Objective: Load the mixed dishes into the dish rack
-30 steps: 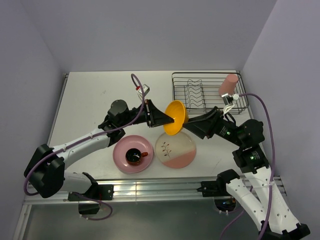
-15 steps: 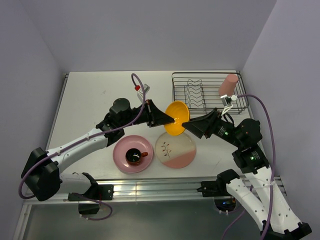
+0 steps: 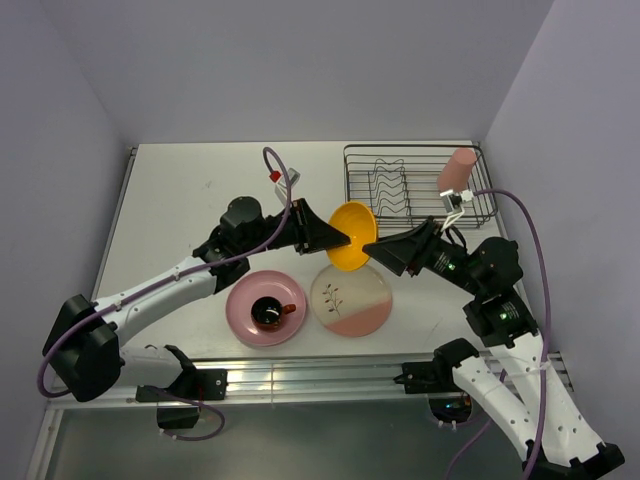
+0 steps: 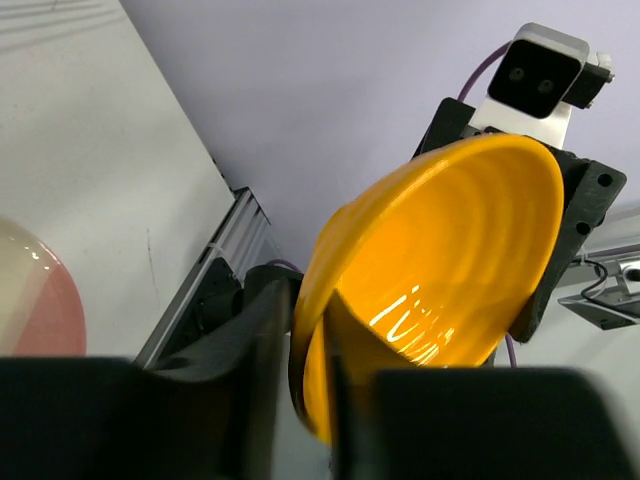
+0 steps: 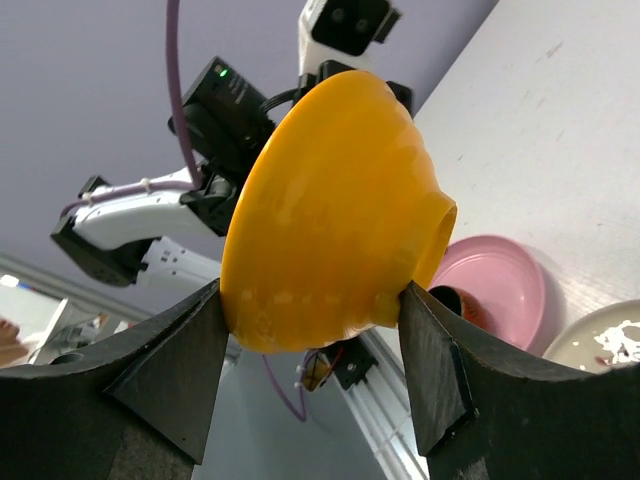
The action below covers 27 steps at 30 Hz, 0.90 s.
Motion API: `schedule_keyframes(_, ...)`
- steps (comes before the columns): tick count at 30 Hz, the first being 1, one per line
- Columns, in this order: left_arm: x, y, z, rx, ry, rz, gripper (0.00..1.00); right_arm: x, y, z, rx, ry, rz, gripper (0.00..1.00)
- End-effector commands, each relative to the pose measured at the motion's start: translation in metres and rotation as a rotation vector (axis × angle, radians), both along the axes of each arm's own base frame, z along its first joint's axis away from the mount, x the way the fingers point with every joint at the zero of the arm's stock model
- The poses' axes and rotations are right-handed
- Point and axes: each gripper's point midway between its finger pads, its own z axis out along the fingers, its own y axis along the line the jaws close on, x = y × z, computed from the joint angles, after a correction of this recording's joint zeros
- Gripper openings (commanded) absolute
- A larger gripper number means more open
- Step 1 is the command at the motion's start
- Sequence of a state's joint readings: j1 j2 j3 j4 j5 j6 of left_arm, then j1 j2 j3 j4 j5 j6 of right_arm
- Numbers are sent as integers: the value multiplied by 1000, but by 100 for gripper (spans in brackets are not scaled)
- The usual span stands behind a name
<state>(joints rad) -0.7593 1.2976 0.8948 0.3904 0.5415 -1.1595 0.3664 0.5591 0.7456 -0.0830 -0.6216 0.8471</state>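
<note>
**Top external view.** The yellow bowl [image 3: 352, 233] is held clear of the counter [image 3: 190, 190]. It sits between the two arms, above the far edge of the cream plate with leaf motif [image 3: 351, 299], and its opening is tilted up towards the camera. The left pincer [image 3: 342, 240] meets the bowl at its left rim. The right pincer [image 3: 368, 248] meets it at the lower right edge. The pink plate [image 3: 243, 305] lies on the counter just left of the cream plate. The small red-orange cup [image 3: 268, 311] stands upright on the pink plate. The dish rack [image 3: 400, 150] sits at the far right of the counter, and the pink tumbler [image 3: 457, 170] is at the rack's right end. No plates stand between the wavy dividers.

**Left wrist view.** The left pincer [image 4: 305, 300] is slightly open around the rim of the yellow bowl [image 4: 450, 270], with one finger outside the wall and one inside. The ribbed interior of the bowl faces the lens. An edge of the cream plate [image 4: 30, 290] shows at the left, on the counter [image 4: 90, 120].

**Right wrist view.** The fingers of the right pincer [image 5: 310, 292] are spread wide. The underside of the yellow bowl [image 5: 330, 210] fills the gap between them. One finger sits at the rim side and the other beside the foot. The fingers are pressing on the bowl. The pink plate [image 5: 505, 290] lies on the counter [image 5: 560, 120] beyond.
</note>
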Motion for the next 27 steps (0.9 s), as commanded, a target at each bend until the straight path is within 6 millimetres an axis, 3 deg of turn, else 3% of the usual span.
schedule_keyframes(1,-12,-9,15,-25,-56,-44,31,-15,7,20,30,-75,77,0)
schedule_keyframes(3,-12,-9,16,-28,-60,-46,41,-15,6,20,30,-79,69,0)
schedule_keyframes(4,-12,-8,16,-30,-62,-44,51,-15,6,20,28,-77,67,0)
schedule_keyframes(10,-15,-5,17,-35,-74,-42,70,-15,5,20,22,-78,56,0)
schedule_keyframes(20,-9,18,20,-48,-98,-1,86,-4,-2,9,-29,-54,-18,0)
schedule_keyframes(27,12,50,12,17,-111,90,92,6,-6,2,-76,-38,-65,0)
